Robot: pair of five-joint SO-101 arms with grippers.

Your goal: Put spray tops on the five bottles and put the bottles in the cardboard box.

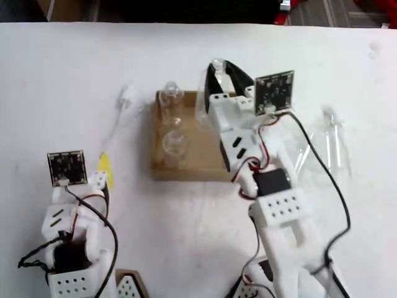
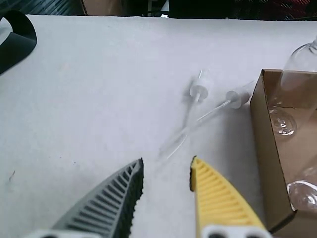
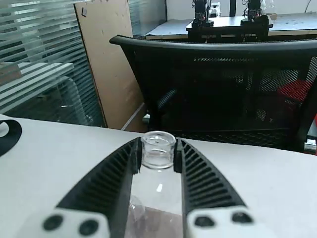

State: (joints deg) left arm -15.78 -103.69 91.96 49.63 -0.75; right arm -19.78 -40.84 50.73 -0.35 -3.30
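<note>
Now, your right tool (image 3: 157, 145) is clamping a topless bottle (image 3: 157, 154) over the far right corner of the box (image 1: 186, 169); releasing there is risking boxing it unfinished. Your left tool (image 2: 166, 171) is hanging open left of the box.

**Left of the box is wide open, the box itself is cramped**

High view: loads of room on the white table (image 1: 62, 81) across the upper left and centre left. The only things there are the spray tops (image 1: 127, 95), lying just left of the cardboard box (image 1: 186, 169). Standing bottles (image 1: 174, 141) fill the box's left half. The right gripper (image 1: 221, 65), clamped on a bottle (image 1: 203, 99), blocks its upper-right corner. Loose bottles (image 1: 332, 139) clutter the right side.
</note>
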